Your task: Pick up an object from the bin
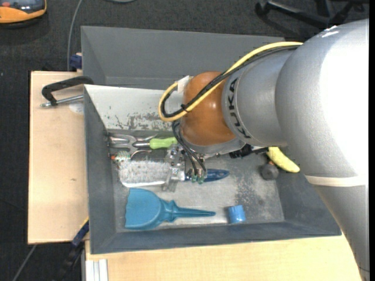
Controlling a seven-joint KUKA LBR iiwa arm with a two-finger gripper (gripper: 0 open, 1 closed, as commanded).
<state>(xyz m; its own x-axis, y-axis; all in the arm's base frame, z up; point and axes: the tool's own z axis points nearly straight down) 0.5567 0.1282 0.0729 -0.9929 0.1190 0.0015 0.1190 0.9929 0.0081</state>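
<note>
Funnel (pixel 146 211) lies left of cap (pixel 236 214), before bottle (pixel 140 171).

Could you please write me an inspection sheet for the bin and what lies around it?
Surface: grey bin, its floor speckled with grit.
Job's things: blue funnel, small blue cap, clear plastic packet, green-handled tool, yellow piece, dark knob.
Clutter: black-handled clamp at the bin's left edge, blue and black tool by its lower left corner.
Grippers: gripper low at the bin's middle, at the packet's right end.
Cables: yellow cable along the wrist; black cable on the floor.
Surroundings: dark carpet; orange device at top left.
</note>
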